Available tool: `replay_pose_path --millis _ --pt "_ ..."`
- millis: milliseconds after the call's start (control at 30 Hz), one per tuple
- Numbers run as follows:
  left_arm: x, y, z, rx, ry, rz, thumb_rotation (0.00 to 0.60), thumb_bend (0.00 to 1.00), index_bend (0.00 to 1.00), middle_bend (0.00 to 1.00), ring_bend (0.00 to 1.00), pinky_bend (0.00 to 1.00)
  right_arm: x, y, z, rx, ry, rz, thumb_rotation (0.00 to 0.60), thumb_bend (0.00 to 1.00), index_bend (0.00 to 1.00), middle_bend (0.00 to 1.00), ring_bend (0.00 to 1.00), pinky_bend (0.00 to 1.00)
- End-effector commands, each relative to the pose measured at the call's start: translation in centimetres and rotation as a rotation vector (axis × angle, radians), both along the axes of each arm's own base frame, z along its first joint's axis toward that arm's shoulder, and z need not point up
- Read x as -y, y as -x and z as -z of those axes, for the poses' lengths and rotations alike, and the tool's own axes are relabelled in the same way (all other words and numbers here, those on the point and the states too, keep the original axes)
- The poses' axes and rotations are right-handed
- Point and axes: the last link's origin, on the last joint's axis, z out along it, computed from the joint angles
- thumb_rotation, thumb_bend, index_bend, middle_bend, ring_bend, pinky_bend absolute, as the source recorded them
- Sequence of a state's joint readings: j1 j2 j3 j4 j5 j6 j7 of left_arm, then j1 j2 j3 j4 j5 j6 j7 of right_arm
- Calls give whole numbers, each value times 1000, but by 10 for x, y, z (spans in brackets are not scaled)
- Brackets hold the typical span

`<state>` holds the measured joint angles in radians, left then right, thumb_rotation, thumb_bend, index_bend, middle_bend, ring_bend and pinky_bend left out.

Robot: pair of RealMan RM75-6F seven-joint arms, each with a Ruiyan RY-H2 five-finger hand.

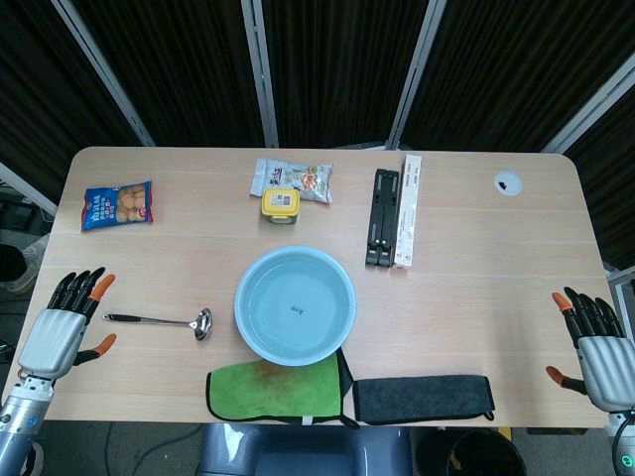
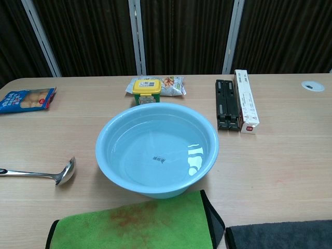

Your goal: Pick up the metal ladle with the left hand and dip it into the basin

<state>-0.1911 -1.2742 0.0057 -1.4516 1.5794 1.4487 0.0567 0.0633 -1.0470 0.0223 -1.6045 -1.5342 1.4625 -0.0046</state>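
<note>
Metal ladle (image 1: 164,321) lies flat on the wooden table (image 1: 496,248), left of centre in the head view, its bowl turned toward the light blue basin (image 1: 295,304) and its thin handle running toward the left edge of the frame. In the chest view the ladle (image 2: 44,173) sits at lower left, near the basin (image 2: 156,149) but apart from it; the basin appears to hold clear water, though the surface is hard to judge.

Left hand (image 1: 62,332) hovers at the lower left of the head view, palm down, fingers spread and released, grasping nothing; its fingertips appear just beside the handle's end. Right hand (image 1: 595,342) hovers at the lower right corner, likewise spread and empty. Neither hand shows in the chest view.

Below the basin lie a green cloth (image 1: 273,389) and, to its right, a dark grey cloth (image 1: 424,398). Along the upper table: a blue snack bag (image 1: 117,204), a yellow-lidded tub (image 1: 281,205), a black folding stand (image 1: 382,217).
</note>
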Motion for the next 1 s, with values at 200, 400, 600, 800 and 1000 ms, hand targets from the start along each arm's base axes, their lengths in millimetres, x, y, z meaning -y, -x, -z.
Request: replay_pose_path --millis 200,400,600,800,1000 --pt "0 0 1 2 2 -1 600 233 59 0 0 0 0 -1 1 2 -5 -2 600 0 0 0 0 0" --pt "-3 5 5 -34 33 -33 600 237 187 0 0 0 2 0 -1 11 6 4 600 0 0 0 0 0" --pt "-16 13 12 -96 54 -63 600 239 322 0 0 0 6 3 -2 19 1 22 600 0 0 0 0 0" --pt "-29 15 20 -124 75 -73 600 250 441 0 0 0 8 4 0 23 -9 24 600 0 0 0 0 0" --pt "-40 16 33 -149 96 -89 600 264 485 0 0 0 11 5 3 25 -40 33 600 0 0 0 0 0"
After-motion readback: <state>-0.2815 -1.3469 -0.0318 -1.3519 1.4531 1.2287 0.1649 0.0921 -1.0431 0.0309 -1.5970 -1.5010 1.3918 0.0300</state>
